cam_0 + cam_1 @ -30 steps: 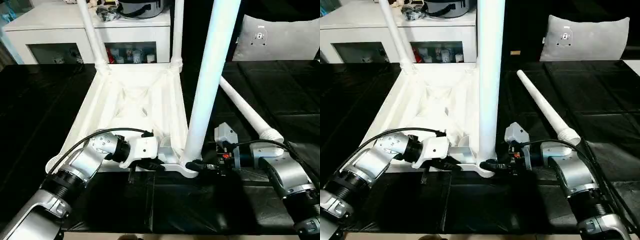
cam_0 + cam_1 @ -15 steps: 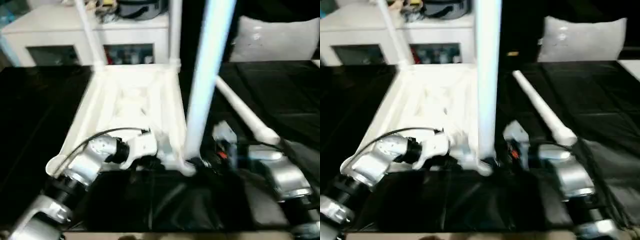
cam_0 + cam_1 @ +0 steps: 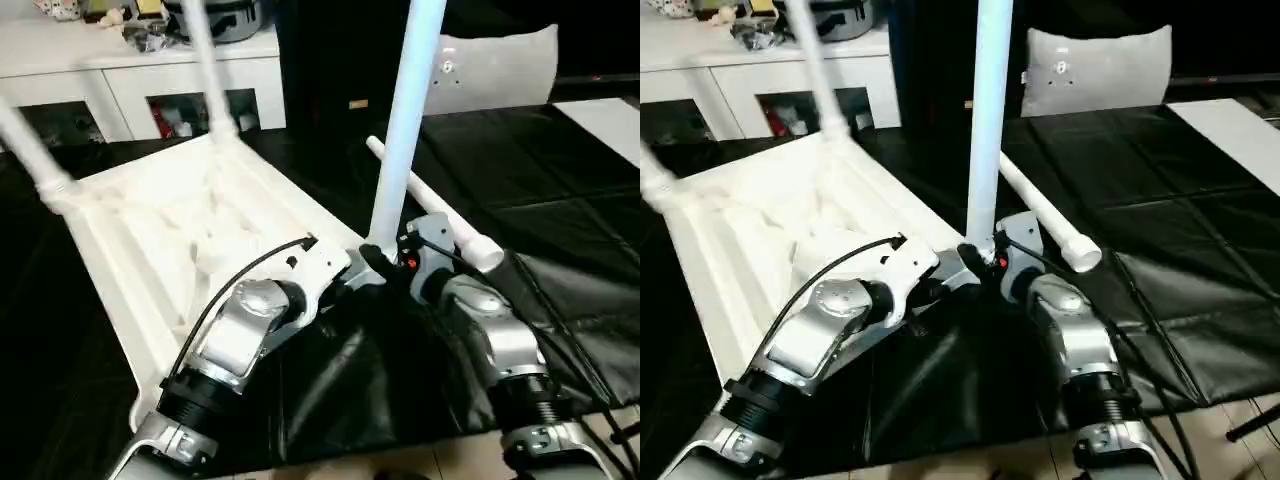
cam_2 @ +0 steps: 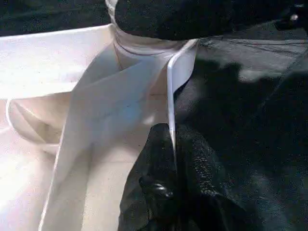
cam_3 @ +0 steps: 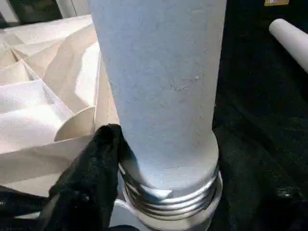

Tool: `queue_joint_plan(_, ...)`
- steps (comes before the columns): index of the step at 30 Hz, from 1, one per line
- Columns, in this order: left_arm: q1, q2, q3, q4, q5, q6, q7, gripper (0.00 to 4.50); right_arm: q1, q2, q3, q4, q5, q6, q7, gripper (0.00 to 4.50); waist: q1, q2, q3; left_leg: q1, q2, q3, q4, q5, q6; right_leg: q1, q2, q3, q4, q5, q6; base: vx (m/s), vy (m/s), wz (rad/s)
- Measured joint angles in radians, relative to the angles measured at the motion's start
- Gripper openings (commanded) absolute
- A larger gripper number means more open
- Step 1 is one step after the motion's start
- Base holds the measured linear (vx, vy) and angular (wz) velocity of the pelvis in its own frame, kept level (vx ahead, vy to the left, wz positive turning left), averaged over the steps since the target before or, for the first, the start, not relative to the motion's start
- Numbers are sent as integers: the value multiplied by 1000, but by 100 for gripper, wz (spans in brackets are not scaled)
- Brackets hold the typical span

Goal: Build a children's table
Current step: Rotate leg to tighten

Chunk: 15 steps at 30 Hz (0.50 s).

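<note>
The white tabletop (image 3: 150, 230) lies upside down on the black mat, its ribbed underside facing up. Two legs (image 3: 205, 60) (image 3: 25, 140) stand in its far corner sockets. A third leg (image 3: 405, 130) stands upright at the near corner. My right gripper (image 3: 378, 258) is shut on its base, and one black finger (image 5: 91, 178) presses the leg (image 5: 159, 86) just above its threaded end (image 5: 168, 199). My left gripper (image 3: 338, 283) is shut on the tabletop's thin rim (image 4: 169, 86) beside that corner. Another leg (image 3: 1045, 215) lies loose on the mat behind my right wrist.
A grey cushion (image 3: 495, 65) leans at the back right. A white cabinet (image 3: 130, 60) with clutter on top stands behind the tabletop. The black mat (image 3: 560, 200) is wrinkled near my forearms and ends at pale floor (image 3: 1200, 440) close to me.
The whole picture has swung and tilted, so the camera has moved. Both grippers keep their holds, the left on the rim and the right on the upright leg's base.
</note>
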Motion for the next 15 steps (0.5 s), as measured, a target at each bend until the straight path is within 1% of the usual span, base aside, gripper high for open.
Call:
queue_joint_plan(2,0,6,-10,-8,5,-3,-1,0,0,6,-5,3,1,-4,-2,341,8,0,0,0,0,0,-2,0,0,-2,0,0,2,1,0,0,0,0)
queue_joint_plan(4,0,19,-16,-8,5,-14,-8,0,7,-5,-5,1,5,-12,8,373,20,0,0,0,1,0,-4,0,0,-3,1,0,4,1,-1,0,0,0)
queue_joint_plan(6,0,37,-26,-8,3,-40,-26,0,31,-22,-3,-23,20,-15,43,380,29,0,0,0,1,0,-6,0,0,-5,2,0,4,1,-1,0,0,0)
queue_joint_plan(7,0,44,-27,-7,2,-49,-34,0,44,-33,-3,-36,26,-17,61,390,32,0,0,0,1,0,-7,0,0,-5,2,0,4,1,-2,0,0,0)
queue_joint_plan(9,0,71,-29,6,-7,-93,-71,0,80,-88,0,-74,37,-24,140,417,44,1,0,0,1,1,-6,0,0,-6,1,0,4,1,-2,0,0,0)
queue_joint_plan(11,-1,95,-29,19,-13,-135,-101,0,103,-128,7,-94,54,-29,206,421,49,1,0,0,1,1,-5,0,0,-6,1,0,4,1,-2,0,0,0)
queue_joint_plan(12,-1,115,-29,28,-17,-167,-130,0,124,-162,9,-115,67,-36,263,424,52,1,0,0,1,1,-5,0,0,-6,1,1,4,1,-2,0,0,0)
queue_joint_plan(14,-1,143,-30,43,-23,-213,-173,0,133,-207,17,-129,72,-42,330,445,55,1,0,1,1,2,-4,0,0,-6,1,1,4,1,-1,0,0,0)
queue_joint_plan(15,0,161,-33,50,-35,-240,-205,0,138,-238,17,-142,79,-44,370,445,60,1,0,1,1,2,-4,0,0,-6,0,1,4,1,-1,0,0,0)
